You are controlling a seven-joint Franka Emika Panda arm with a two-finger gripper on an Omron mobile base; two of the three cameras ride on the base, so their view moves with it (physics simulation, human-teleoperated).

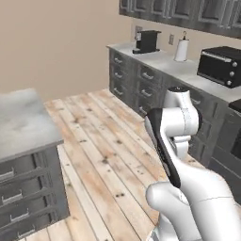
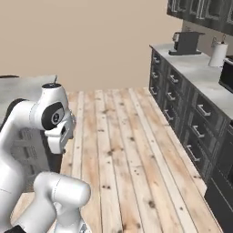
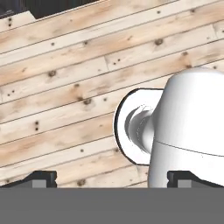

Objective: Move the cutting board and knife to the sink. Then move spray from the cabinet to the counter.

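Pale plank floor (image 3: 65,87) lies under my jaws, which stand spread wide with nothing between them. I can read no brand or writing on the coffee machine (image 1: 147,41), the paper-towel roll (image 1: 181,50) or the toaster oven (image 1: 220,65) on the far table (image 1: 160,59). Dark wall cabinets (image 1: 188,12) hang above, doors shut.

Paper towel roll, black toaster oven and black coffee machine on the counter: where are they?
White paper towel roll (image 1: 181,50): left base view, middle of the roll.
Black toaster oven (image 1: 218,66): left base view, its front door.
Black coffee machine (image 1: 147,41): left base view, its body.
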